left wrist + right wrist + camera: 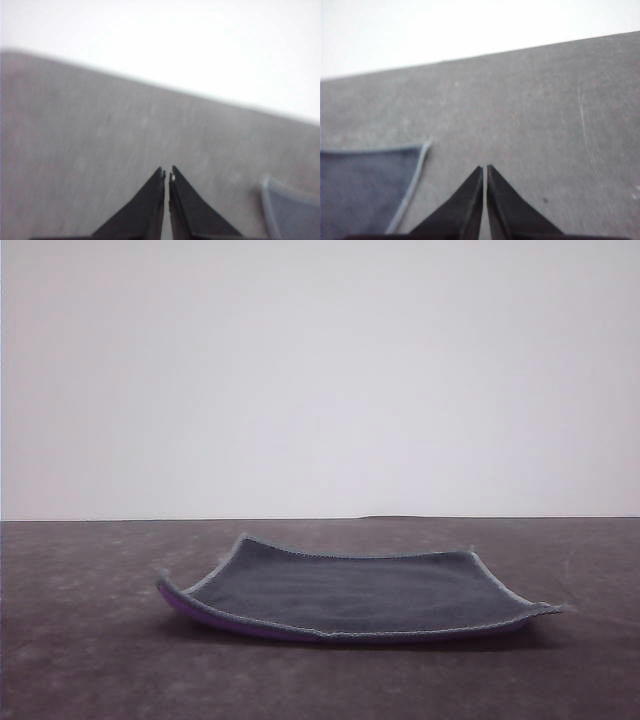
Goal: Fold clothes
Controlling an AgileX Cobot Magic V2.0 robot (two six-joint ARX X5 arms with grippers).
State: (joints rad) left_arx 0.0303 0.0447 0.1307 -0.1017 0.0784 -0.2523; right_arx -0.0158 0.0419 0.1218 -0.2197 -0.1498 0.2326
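Cloth (350,592) lies unfolded, grey face up, on surface (90,660); left pincer (168,174) and right pincer (484,168) flank it, closed, empty, likely staged for corner grabs.

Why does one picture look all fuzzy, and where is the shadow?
The left wrist view is the blurriest: the cloth is smeared and the table streaky. The right wrist view is softer than sharp, its cloth edge clearer. The front view is fairly clear, with a dark shadow under the cloth's raised front edge; the wall looks washed-out bright.
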